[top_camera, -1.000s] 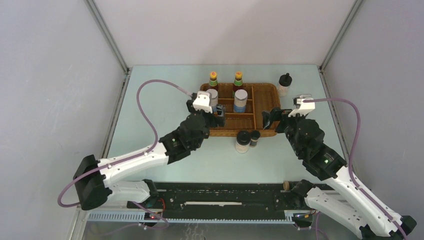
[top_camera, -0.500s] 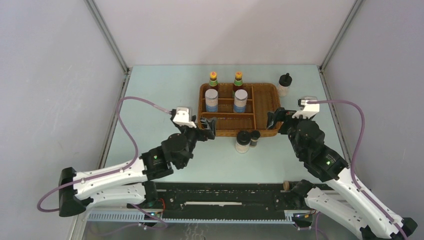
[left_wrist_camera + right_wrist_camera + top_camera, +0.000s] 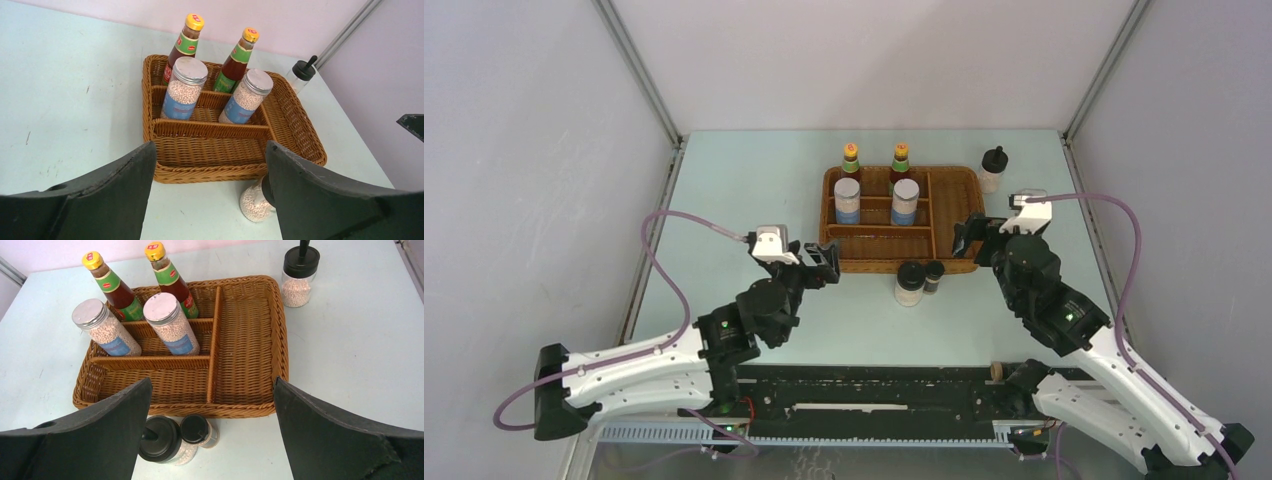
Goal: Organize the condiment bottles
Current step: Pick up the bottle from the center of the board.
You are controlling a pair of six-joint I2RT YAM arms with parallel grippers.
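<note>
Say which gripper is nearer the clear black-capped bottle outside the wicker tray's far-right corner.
Right. Right gripper: at the tray's right edge, just short of the bottle. Left gripper: off the tray's near-left corner.

A pale mint-green table forms the floor of a small booth. Three plain panels close it in: a back wall, a left wall and a right wall, all off-white with a faint lilac-grey cast (pinker in the left wrist view). A slim silver left strut and a matching right strut run down the rear corners to the table's far edge. The tabletop is matte, with a few small dark scuffs on its left part. The light is soft and even, and shadows are weak.
</note>
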